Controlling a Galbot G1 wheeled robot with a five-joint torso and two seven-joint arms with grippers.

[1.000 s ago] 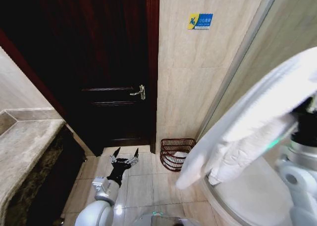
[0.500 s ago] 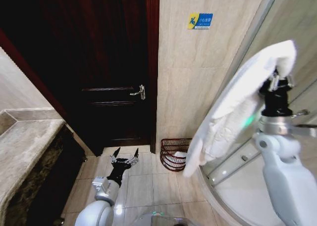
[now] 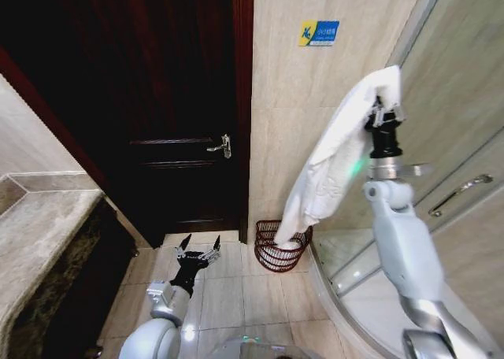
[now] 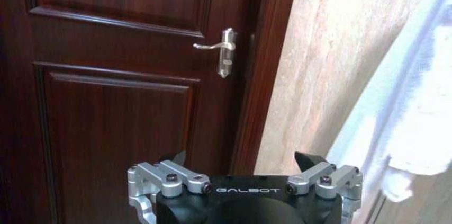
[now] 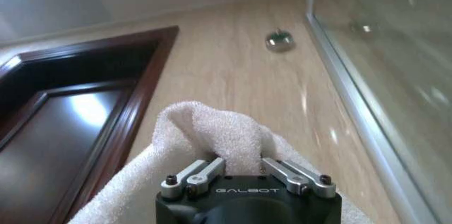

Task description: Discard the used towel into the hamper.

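The towel (image 3: 331, 166) hung from the right gripper (image 3: 383, 113) above the hamper (image 3: 281, 245), right of the door (image 3: 157, 107).

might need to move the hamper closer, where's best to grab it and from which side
Probably the thick top rim of the hamper, coming from above on the door-side edge. The thin ribs look poor for the fingers, and the towel held by the right gripper hangs over the shower-side edge.

Dark wood door (image 3: 157, 123) — beige tiled wall (image 3: 315, 99), glass shower screen (image 3: 465, 115).
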